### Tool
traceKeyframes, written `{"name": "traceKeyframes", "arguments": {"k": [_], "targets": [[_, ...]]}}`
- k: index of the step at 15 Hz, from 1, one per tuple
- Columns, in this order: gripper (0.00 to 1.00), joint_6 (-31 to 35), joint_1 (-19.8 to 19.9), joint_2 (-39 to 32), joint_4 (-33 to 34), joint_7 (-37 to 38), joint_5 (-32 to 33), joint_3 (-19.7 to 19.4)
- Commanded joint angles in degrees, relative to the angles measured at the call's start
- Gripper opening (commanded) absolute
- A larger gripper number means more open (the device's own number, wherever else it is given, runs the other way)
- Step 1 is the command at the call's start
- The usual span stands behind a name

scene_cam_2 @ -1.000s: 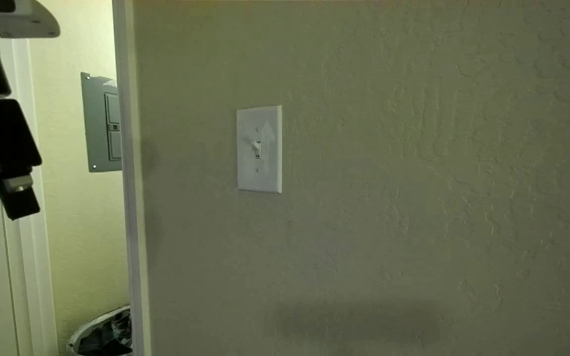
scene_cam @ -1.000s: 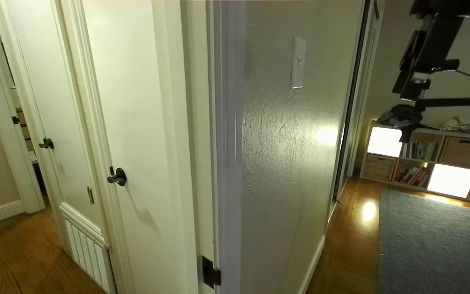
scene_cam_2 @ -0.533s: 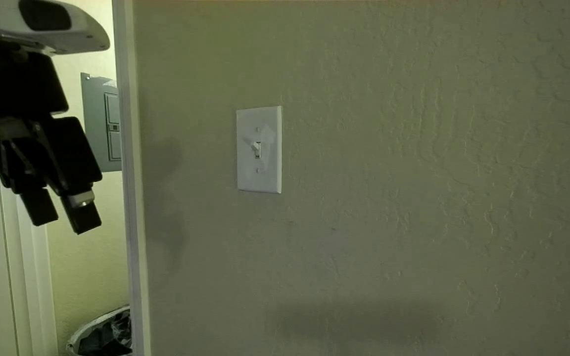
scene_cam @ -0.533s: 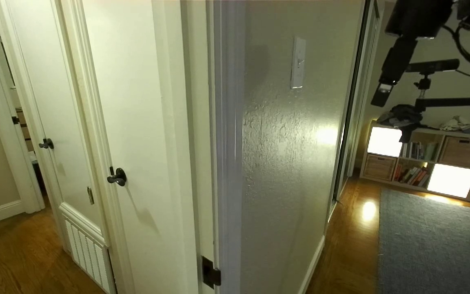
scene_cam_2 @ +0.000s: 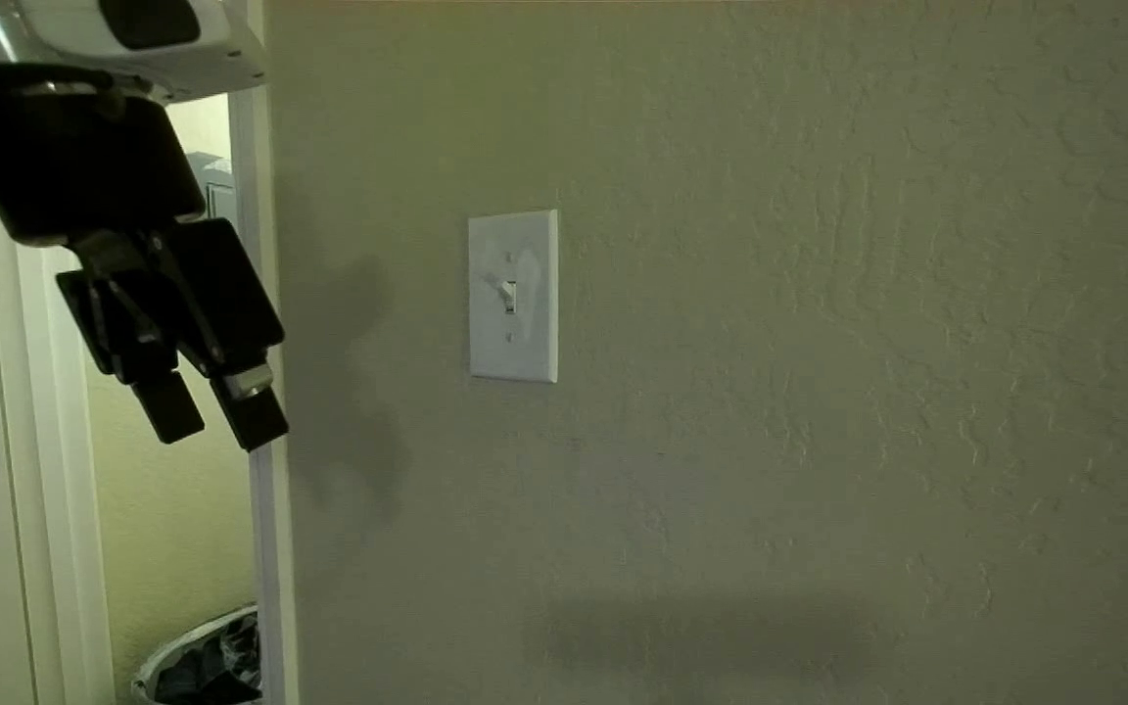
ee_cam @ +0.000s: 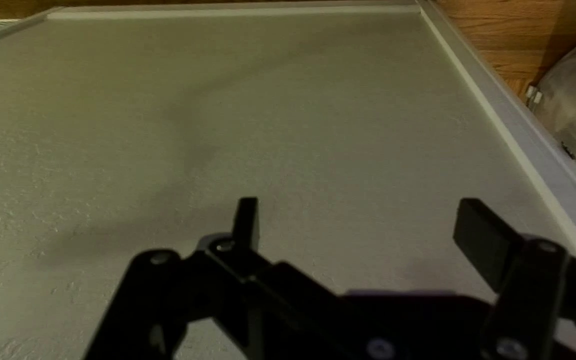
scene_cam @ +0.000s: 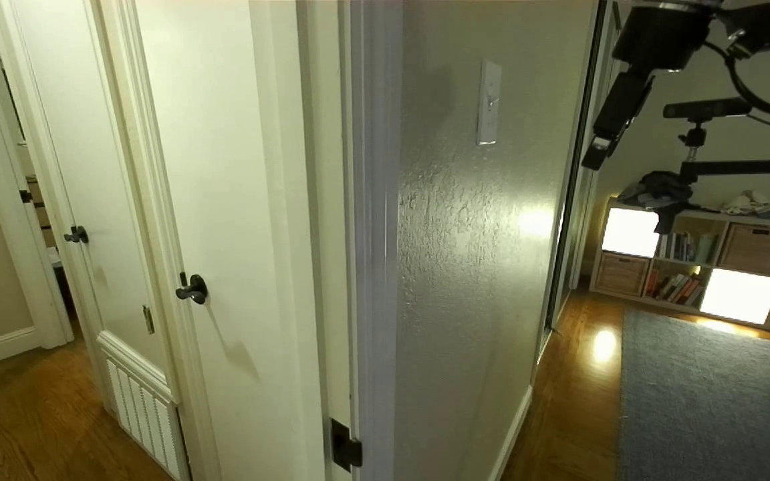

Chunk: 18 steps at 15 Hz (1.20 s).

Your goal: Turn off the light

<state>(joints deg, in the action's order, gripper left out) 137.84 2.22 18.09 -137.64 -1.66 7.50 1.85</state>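
The light's switch is a white upright wall plate (scene_cam_2: pixel 513 338) with a small toggle that appears tilted up. It also shows on the wall in an exterior view (scene_cam: pixel 488 103). My black gripper (scene_cam_2: pixel 211 416) hangs tilted down to the left of the plate, apart from it, with its fingertips lower than the plate's bottom edge. The gripper also shows at the upper right in an exterior view (scene_cam: pixel 595 155). In the wrist view the gripper (ee_cam: pixel 360 212) has its two fingers wide apart with nothing between them. The switch is out of the wrist view. No lamp shows.
A white door frame edge (scene_cam_2: pixel 275 548) stands close behind the gripper. Textured wall (ee_cam: pixel 318 125) fills most of the wrist view. A camera on a black stand arm (scene_cam: pixel 706 109) and a shelf (scene_cam: pixel 682 267) with glowing panels stand farther back. A lined bin (scene_cam_2: pixel 202 651) is beyond the doorway.
The gripper has moved right toward the switch plate in an exterior view, and left in another. Its shadow on the wall has moved right too. The switch looks the same.
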Motion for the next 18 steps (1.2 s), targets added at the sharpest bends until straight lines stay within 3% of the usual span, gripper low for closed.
{"name": "traceKeyframes", "arguments": {"k": [1, 7, 14, 15, 16, 18], "targets": [[1.00, -0.19, -0.51, 0.00, 0.12, 0.12, 0.18, -0.46], [1.00, 4.71, 0.63, -4.27, 1.23, -1.84, 2.57, -1.73], [1.00, 16.78, 0.87, -9.98, 5.40, -4.28, 3.26, -3.90], [0.97, 17.85, 0.88, -10.25, 5.74, -4.36, 3.19, -4.06], [0.73, 18.93, 1.01, -9.99, 5.77, -4.15, 3.11, -4.29], [0.71, 20.64, 1.23, -9.45, 5.88, -3.80, 3.13, -4.64]]}}
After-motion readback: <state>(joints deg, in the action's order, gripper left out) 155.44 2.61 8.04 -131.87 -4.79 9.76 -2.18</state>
